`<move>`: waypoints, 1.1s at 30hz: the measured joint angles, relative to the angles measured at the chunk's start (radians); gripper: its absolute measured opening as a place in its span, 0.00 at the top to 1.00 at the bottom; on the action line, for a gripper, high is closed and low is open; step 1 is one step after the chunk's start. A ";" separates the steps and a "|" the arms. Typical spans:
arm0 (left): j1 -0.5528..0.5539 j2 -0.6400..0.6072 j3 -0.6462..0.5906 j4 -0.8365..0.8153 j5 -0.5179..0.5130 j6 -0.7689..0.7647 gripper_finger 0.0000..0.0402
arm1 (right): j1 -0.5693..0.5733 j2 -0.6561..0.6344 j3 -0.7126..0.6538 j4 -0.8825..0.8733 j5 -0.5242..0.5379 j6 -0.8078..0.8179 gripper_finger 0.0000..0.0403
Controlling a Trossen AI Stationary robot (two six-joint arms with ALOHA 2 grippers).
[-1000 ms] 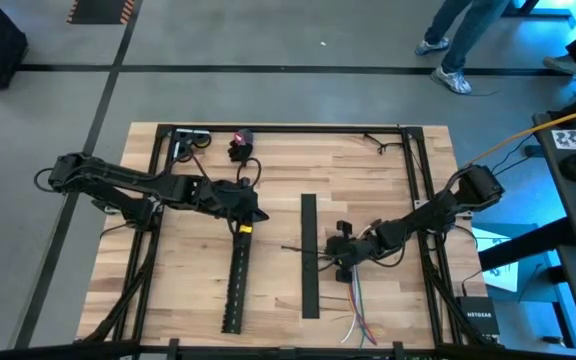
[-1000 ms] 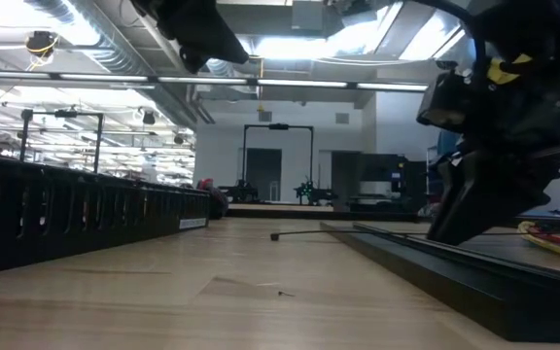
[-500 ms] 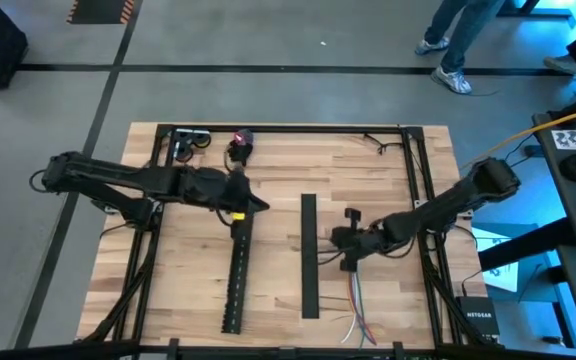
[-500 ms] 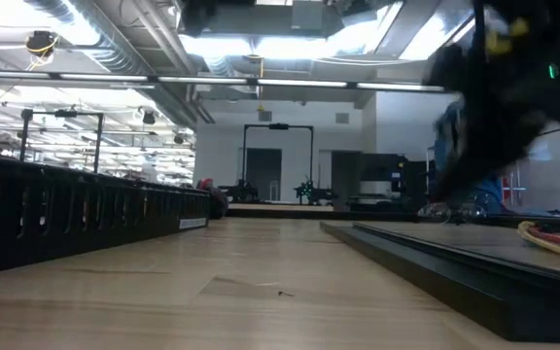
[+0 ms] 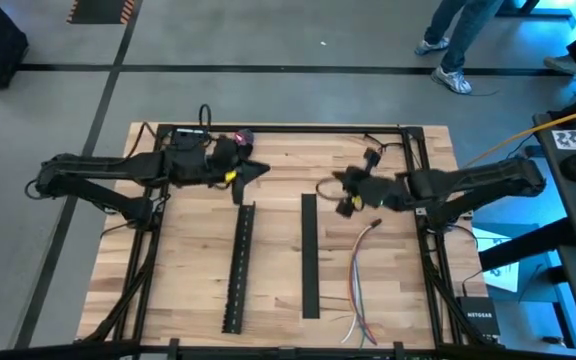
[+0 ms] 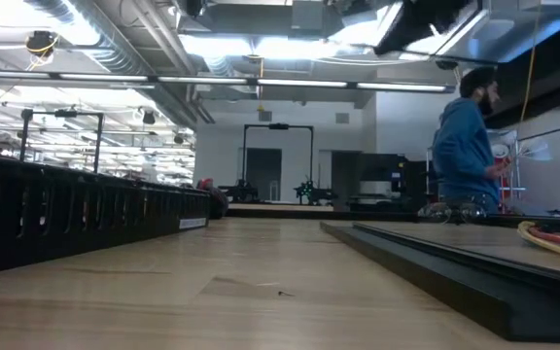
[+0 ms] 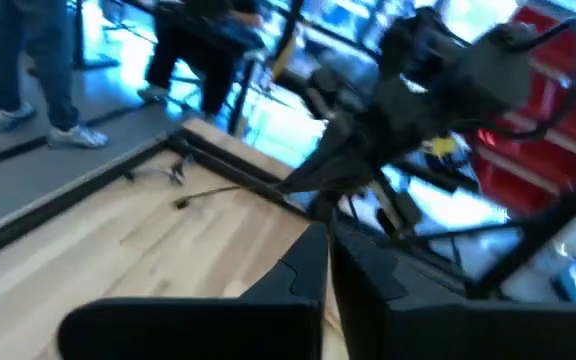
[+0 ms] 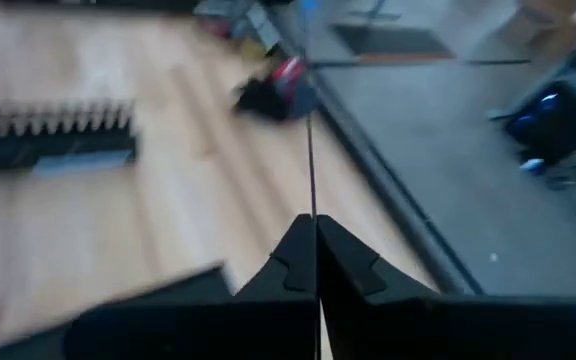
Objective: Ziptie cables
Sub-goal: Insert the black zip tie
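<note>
Right gripper (image 5: 336, 182): fingers pressed together on a ziptie (image 8: 310, 165), which shows in the right wrist view as a hair-thin dark strap running straight out from between the fingertips (image 8: 298, 262). The gripper hangs above the table (image 5: 278, 165), near the far end of the flat black cover (image 5: 309, 255), with its arm reaching in from the right edge.

Left gripper (image 5: 258, 170): fingers together, nothing visible between them in the left wrist view. It hangs above the far end of the slotted channel (image 5: 236, 265), facing the right gripper across a bare stretch of wood.

Cables (image 5: 358, 285): lying loose on the table, right of the cover and nearer the front edge, well apart from both grippers; one end curls up toward the right arm.

A person (image 6: 467, 156) stands in the room beyond the table.
</note>
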 joint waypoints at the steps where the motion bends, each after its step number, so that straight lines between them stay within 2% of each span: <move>1: 0.013 0.010 0.000 0.018 -0.001 -0.014 0.93 | -0.016 0.000 0.023 0.000 0.007 -0.020 1.00; 8: 0.070 0.096 -0.001 0.182 -0.005 -0.140 0.69 | -0.098 0.008 0.094 0.102 0.015 -0.134 1.00; 13: 0.087 0.194 -0.001 0.380 -0.041 -0.218 0.59 | -0.114 0.012 0.095 0.186 0.025 -0.168 1.00; 18: 0.088 0.288 -0.001 0.618 -0.097 -0.274 0.59 | -0.112 0.043 0.095 0.227 0.050 -0.198 1.00; 21: 0.088 0.324 -0.001 0.700 -0.121 -0.303 0.61 | -0.112 0.061 0.095 0.227 0.052 -0.198 1.00; 28: 0.092 0.350 -0.001 0.700 -0.248 -0.313 0.65 | -0.112 0.075 0.095 0.230 0.078 -0.249 1.00; 33: 0.116 0.348 -0.001 0.677 -0.286 -0.312 0.66 | -0.112 0.075 0.095 0.232 0.093 -0.292 1.00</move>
